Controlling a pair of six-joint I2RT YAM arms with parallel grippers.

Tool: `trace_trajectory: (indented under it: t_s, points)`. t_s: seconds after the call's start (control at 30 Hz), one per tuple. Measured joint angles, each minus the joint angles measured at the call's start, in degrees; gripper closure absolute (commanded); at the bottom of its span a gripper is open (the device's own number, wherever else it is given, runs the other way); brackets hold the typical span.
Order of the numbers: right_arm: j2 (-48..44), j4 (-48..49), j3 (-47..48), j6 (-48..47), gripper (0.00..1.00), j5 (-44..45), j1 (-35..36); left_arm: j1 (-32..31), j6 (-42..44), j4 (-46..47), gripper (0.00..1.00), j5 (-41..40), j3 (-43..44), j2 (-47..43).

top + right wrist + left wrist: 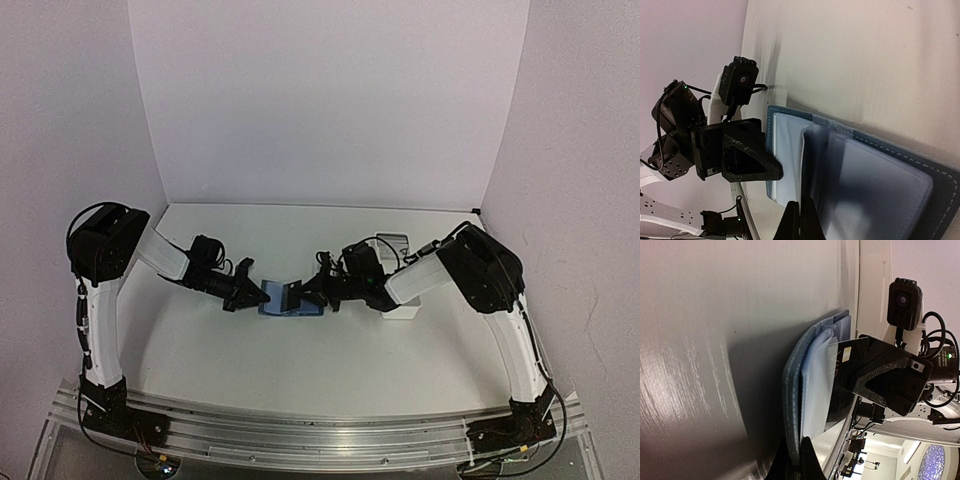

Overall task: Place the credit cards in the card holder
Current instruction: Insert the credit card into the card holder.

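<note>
White tabletop [300,370], glossy and faintly grained, fills the near ground before us. At its middle we find the card holder [272,302], a blue book-like wallet with pale stitching and clear inner sleeves. It lies open, its long axis running left to right between the two arms. We see the left gripper [250,294] clamped on the holder's left edge. The right gripper [306,291] is pinched tight on a credit card [291,296], thin, dark and shiny, which stands on edge over the holder with its plane set along the fold. Farther back, under the right arm, we make out a partly hidden white tray [402,311], and plain white walls [330,100] close the back.
</note>
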Motion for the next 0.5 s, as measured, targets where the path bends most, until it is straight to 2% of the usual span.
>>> trace_trajectory:
  t_s: [0.37,0.5]
  points:
    - [2.3,-1.4,3.0,-0.1,1.0,-0.7,0.4,0.0,0.2,-0.1,1.0,0.0,0.1,0.0]
    - [2.6,-2.7,4.6,-0.2,0.99,-0.4,0.7,0.0,0.2,-0.1,0.97,0.0,0.2,0.0]
